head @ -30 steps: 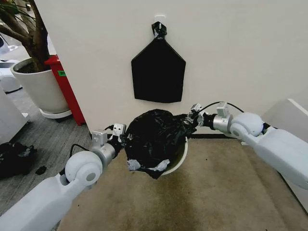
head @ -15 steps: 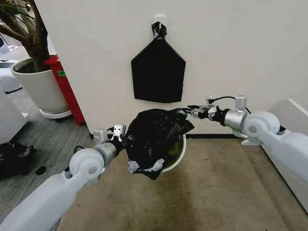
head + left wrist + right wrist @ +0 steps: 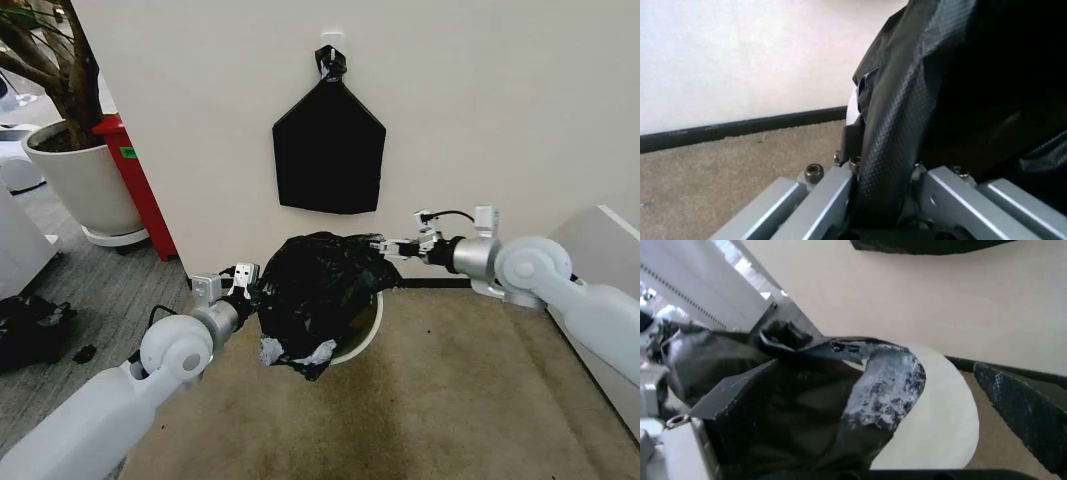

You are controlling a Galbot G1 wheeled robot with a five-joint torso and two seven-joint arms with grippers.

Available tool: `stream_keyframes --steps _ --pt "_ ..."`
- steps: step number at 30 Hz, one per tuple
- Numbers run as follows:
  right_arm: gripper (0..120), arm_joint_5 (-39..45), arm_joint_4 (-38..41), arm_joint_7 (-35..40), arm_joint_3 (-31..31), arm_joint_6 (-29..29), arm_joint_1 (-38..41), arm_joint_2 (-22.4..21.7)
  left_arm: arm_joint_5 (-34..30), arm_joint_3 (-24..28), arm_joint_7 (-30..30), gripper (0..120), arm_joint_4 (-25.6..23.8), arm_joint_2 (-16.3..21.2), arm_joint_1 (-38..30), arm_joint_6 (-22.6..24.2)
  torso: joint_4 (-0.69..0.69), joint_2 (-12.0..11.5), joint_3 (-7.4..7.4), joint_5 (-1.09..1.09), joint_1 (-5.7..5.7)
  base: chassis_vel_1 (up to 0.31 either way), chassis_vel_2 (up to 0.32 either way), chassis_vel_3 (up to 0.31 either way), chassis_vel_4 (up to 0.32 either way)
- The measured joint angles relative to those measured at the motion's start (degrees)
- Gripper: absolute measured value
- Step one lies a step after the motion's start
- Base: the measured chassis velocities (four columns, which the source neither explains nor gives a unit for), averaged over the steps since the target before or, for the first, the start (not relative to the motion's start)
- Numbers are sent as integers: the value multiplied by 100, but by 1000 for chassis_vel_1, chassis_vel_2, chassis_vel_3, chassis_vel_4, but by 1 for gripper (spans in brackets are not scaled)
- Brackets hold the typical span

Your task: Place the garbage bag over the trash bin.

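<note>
While the garbage bag lies bunched over the near-left part of the trash bin on the carpet, the bin's right rim shows bare. The left pincer is pinching the bag's left edge, film wedged between its fingers. The right pincer sits at the bag's upper right edge; it is open, not gripping. Open carpet lies to the right; the wall stands close behind.
</note>
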Motion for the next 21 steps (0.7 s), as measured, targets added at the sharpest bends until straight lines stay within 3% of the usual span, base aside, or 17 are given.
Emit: stream_keyframes --steps 4,10,11,14,18,21 --pt "100 576 242 843 134 -18 10 30 -42 -48 -128 0 45 -29 36 -7 -2 0 0 2 0 0 0 0 0" --pt "100 1741 1077 3333 864 334 -129 179 -533 -84 -460 0 130 -147 33 -28 -2 0 0 2 0 0 0 0 0" --pt "100 1741 1077 3333 864 334 -129 179 -533 -84 -460 0 130 -147 33 -28 -2 0 0 2 0 0 0 0 0" --pt "100 2326 1569 4604 1294 675 -236 329 -1024 -87 -903 0 143 -265 -78 -53 -1 0 0 1 0 0 0 0 0" --pt "100 2227 2029 4992 1568 841 -538 390 -1378 -87 -1362 0 169 -373 -211 -106 -2 0 0 2 0 0 0 0 0" --pt "100 1438 2923 5367 1703 1221 -1168 516 -1752 -35 -1916 0 204 -459 -437 -207 -3 0 0 2 0 0 0 0 0"
